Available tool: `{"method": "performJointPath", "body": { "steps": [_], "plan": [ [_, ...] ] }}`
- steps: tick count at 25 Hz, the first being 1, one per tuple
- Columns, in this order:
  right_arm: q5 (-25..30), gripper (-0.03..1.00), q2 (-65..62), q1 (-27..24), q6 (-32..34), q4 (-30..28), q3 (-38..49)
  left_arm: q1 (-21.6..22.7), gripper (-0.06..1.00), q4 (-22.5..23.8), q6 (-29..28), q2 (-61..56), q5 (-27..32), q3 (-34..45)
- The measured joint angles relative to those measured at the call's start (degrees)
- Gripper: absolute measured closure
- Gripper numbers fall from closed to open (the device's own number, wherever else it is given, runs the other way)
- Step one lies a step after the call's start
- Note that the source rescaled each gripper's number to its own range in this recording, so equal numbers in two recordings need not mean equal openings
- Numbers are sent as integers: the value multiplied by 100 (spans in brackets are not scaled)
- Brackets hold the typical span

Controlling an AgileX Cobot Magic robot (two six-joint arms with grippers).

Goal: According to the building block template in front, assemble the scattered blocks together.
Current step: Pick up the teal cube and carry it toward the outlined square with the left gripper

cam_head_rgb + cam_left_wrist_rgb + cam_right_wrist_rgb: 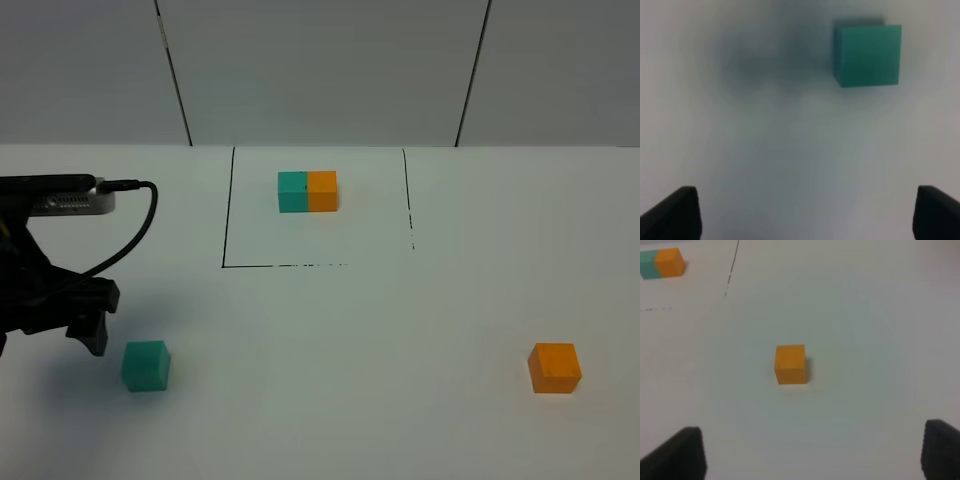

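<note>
The building block template point(308, 191) sits toward the far edge of the white tabletop point(400, 410), about midway between its left and right edges. It is a teal cube and an orange cube pressed side by side, teal on the left. It stands inside a black outline point(226, 210) drawn on the tabletop, whose near line is broken partway along.

The two scattered blocks lie well apart from each other and from the template. The loose teal cube point(146, 365) rests flat toward the near left corner. The loose orange cube point(555, 367) rests flat toward the near right corner.

The left arm point(45, 290) reaches in from the left edge, a black cable point(140, 215) looping off its wrist camera point(70, 203). The left jaws hang well above the height of the teal cube, on the side facing the left edge, and do not touch it. In the left wrist view they are spread wide, the two dark fingertips point(670, 215) far apart with bare tabletop between. The teal cube lies ahead of them, nearer one fingertip's side, and is not between them.

The right jaws appear only in the right wrist view. They too are spread wide with only tabletop between them. The orange cube lies ahead, roughly in line with the middle of the gap and apart from both fingertips.
</note>
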Motion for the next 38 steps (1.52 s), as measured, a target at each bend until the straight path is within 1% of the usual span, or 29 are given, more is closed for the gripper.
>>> {"method": "performJointPath", "body": {
  "steps": [5, 7, 9, 13, 19, 27, 38],
  "plan": [
    [0, 24, 0, 0, 0, 0, 0, -431, 7, 7, -35, 423, -416, 0],
    [0, 24, 0, 0, 0, 0, 0, -488, 6, 7, -124, 581, -538, 0],
    [0, 24, 0, 0, 0, 0, 0, -495, 5, 30, -253, 720, -599, 0],
    [0, 24, 0, 0, 0, 0, 0, -490, 5, 47, -316, 1000, -791, 0],
    [0, 24, 0, 0, 0, -5, 0, -490, 5, -213, -328, 1456, -1163, 0],
    [0, 24, 0, 0, 0, -5, 0, -490, 6, -237, -335, 1892, -1507, 0],
    [0, 24, 0, 0, 0, -5, 0, -490, 10, -241, -336, 2256, -1833, -4]
  ]
}}
